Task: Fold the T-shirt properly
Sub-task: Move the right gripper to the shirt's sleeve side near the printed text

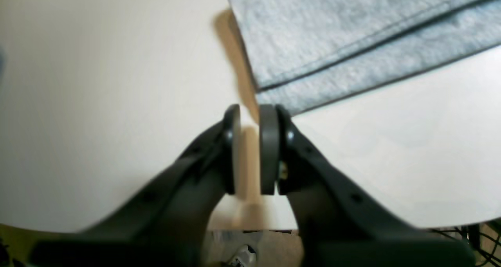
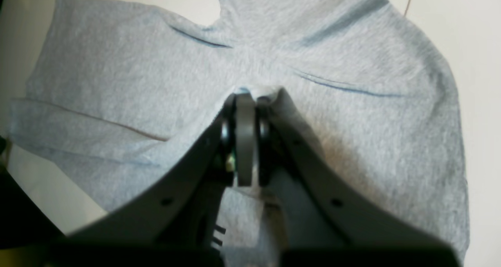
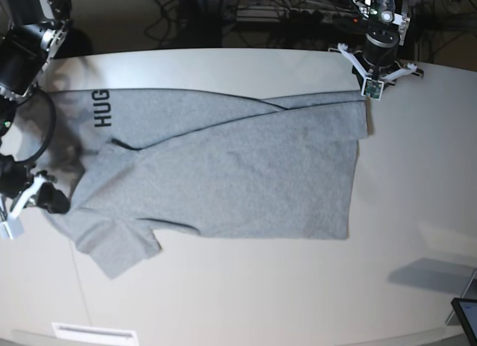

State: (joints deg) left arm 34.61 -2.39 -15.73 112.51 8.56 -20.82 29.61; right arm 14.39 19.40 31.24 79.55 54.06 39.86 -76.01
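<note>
Fabric of the T-shirt [image 3: 223,167] was spread across the table [image 3: 246,294], its long axis run from nine o'clock to three o'clock in the base view, hem at three, sleeve and collar end at nine, with black lettering [image 3: 102,109] shown near ten. The right gripper [image 2: 245,98] was seen clamped on a raised pinch of the shirt at that nine o'clock end. The left gripper [image 1: 249,114] was held above bare table just off the hem corner, its jaws set narrowly apart with nothing between them; the corner lay at about seven to eight o'clock from it. The left arm was judged nearer to the hem.
</note>
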